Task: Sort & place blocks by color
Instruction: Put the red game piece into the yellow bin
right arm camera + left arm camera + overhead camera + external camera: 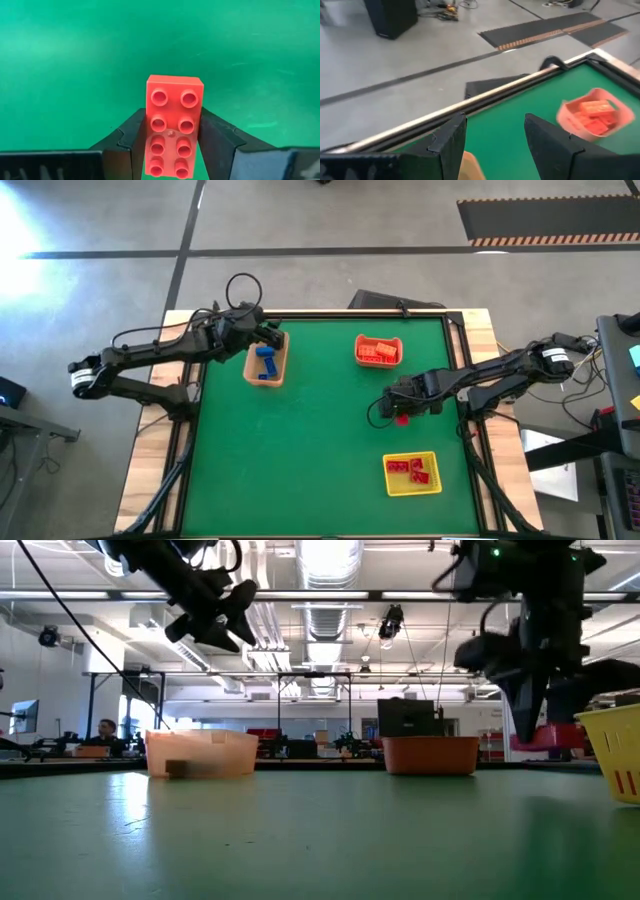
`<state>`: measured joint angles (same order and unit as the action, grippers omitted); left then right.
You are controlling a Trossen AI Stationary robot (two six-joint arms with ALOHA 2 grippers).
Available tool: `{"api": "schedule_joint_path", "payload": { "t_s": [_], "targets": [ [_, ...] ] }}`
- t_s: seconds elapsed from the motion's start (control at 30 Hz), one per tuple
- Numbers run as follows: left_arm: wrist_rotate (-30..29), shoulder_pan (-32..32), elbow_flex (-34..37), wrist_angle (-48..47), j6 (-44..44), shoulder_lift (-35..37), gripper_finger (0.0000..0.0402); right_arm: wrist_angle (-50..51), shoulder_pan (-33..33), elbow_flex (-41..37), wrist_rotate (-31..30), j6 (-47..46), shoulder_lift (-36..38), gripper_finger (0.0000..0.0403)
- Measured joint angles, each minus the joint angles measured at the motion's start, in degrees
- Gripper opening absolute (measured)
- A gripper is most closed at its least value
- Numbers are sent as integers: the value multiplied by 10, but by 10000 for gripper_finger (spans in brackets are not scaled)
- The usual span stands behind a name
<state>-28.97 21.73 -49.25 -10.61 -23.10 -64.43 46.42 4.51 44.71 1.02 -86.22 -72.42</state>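
A red block (174, 100) sits between the fingers of my right gripper (174, 131), which is shut on it above the green table's right half (402, 416). The low view shows the block (545, 737) hanging under the gripper. My left gripper (495, 140) stands open and holds nothing, raised over the far edge of the tan bin (265, 363), where blue blocks (266, 361) lie. Orange blocks (378, 352) lie in the orange bin (378, 338). Red blocks (417, 471) lie in the yellow bin (412, 488). My right gripper pinches the red block's two long sides (148, 134) between its two fingers (131, 140), toward one end of the block. The fingers come from above, pointing steeply down. The block's studded top faces up toward the wrist, and the block is lifted clear of the table.
The tan bin stands at the far left, the orange bin (595, 114) at the far middle, the yellow bin (615, 752) at the near right. A raised rail (485, 97) borders the table's far edge. Bare green mat (300, 450) fills the middle and near left.
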Motion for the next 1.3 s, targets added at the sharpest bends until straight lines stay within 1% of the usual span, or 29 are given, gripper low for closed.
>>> {"api": "schedule_joint_path", "payload": {
  "t_s": [0.1, 0.2, 0.27, 0.37, 0.53, 0.73, 0.9, 0.97, 1.03, 1.17, 1.3],
  "targets": [
    [23, -12, 0, 1, -6, 0, 185, 1, 7, 28, 33, 97, 0, 134],
    [49, -31, 0, 14, -7, 0, 185, 2, 20, 58, 57, 168, 0, 134],
    [62, -48, 0, 33, -7, 1, 185, 6, 29, 82, 63, 204, 0, 134],
    [65, -78, -1, 54, -7, 1, 185, 26, 39, 118, 65, 251, 0, 134],
    [65, -130, -8, 74, -6, 1, 185, 62, 68, 177, 66, 371, 0, 135],
    [65, -187, -17, 72, -7, 1, 185, 60, 140, 215, 69, 542, 0, 137],
    [65, -225, -23, 73, -36, 1, 185, 59, 219, 214, 70, 643, -1, 138],
    [65, -239, -23, 73, -47, 1, 185, 55, 250, 210, 70, 660, -1, 138],
    [65, -252, -20, 84, -52, 1, 185, 42, 276, 202, 71, 658, -1, 138],
    [65, -278, -20, 98, -53, 1, 185, 1, 314, 174, 69, 611, -1, 138],
    [64, -298, -19, 126, -52, 0, 185, -42, 333, 142, 63, 574, -1, 138]
  ]
}}
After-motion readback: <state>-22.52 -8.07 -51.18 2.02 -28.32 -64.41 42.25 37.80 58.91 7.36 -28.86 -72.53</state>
